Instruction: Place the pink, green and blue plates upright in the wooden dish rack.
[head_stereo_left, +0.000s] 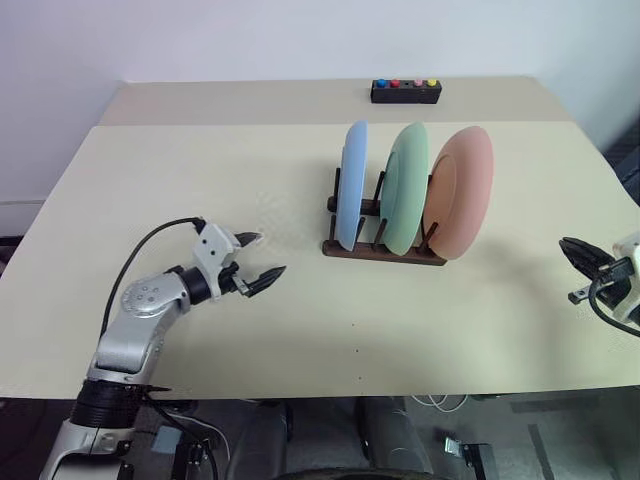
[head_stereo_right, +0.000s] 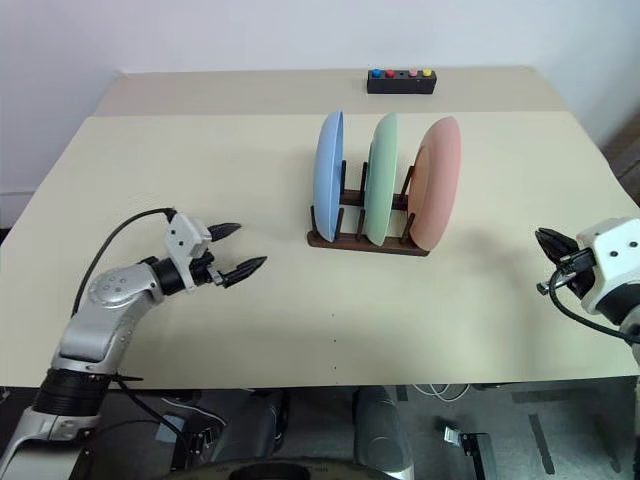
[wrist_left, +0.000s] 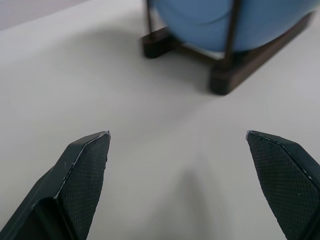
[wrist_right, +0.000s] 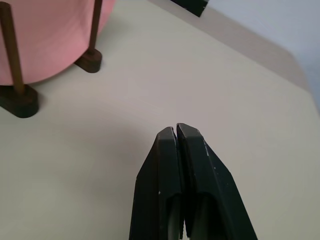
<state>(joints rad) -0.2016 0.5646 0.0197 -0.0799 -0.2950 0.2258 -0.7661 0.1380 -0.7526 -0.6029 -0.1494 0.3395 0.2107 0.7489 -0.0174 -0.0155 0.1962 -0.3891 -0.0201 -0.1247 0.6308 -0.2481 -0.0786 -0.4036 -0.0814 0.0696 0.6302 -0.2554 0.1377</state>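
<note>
The blue plate (head_stereo_left: 351, 183), the green plate (head_stereo_left: 405, 187) and the pink plate (head_stereo_left: 462, 192) all stand upright side by side in the wooden dish rack (head_stereo_left: 385, 249) at the middle of the table. My left gripper (head_stereo_left: 262, 258) hovers open and empty over the table, well to the left of the rack, pointing toward it. In the left wrist view the blue plate (wrist_left: 235, 20) and rack base (wrist_left: 230, 75) lie ahead of the open fingers. My right gripper (head_stereo_right: 548, 243) is shut and empty near the table's right edge, away from the pink plate (wrist_right: 45, 35).
A small black box with coloured buttons (head_stereo_left: 405, 91) sits at the far edge of the table (head_stereo_left: 200, 180). Cables and gear lie on the floor below the front edge.
</note>
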